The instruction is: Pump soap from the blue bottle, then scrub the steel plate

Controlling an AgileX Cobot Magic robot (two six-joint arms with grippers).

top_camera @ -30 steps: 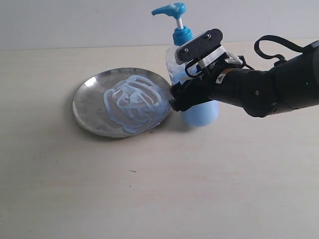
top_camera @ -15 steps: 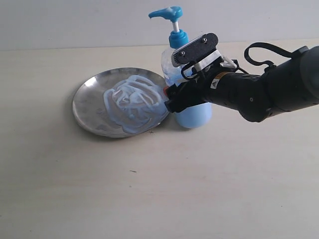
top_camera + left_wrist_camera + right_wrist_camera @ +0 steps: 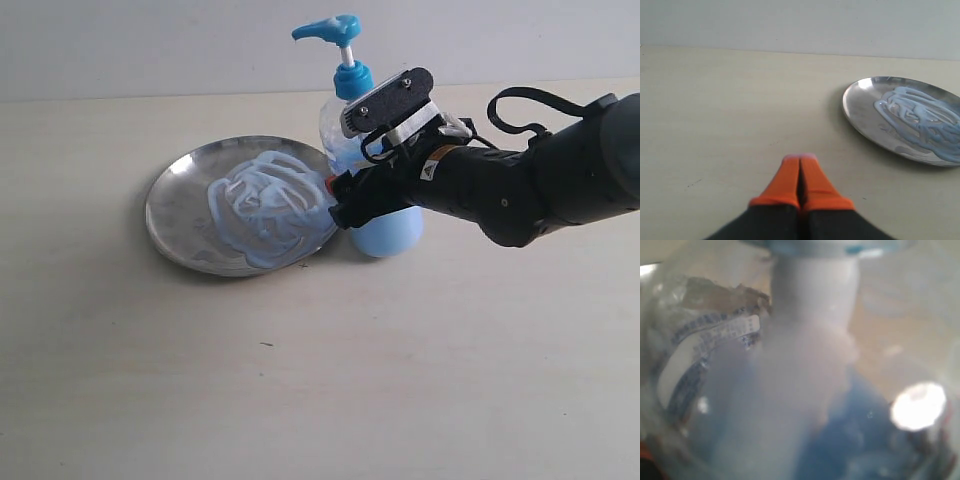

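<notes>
The right gripper (image 3: 342, 195) is clamped round the blue bottle (image 3: 388, 235), whose small label (image 3: 715, 335) carries blue print too blurred to read. The bottle, part full of pale blue liquid, leans on the table (image 3: 300, 380) just beside the steel plate (image 3: 180, 215), which holds swirled soap (image 3: 265, 205). The left gripper (image 3: 800, 167) hovers well above the table with its orange fingertips (image 3: 787, 182) pressed together, apart from the plate.
</notes>
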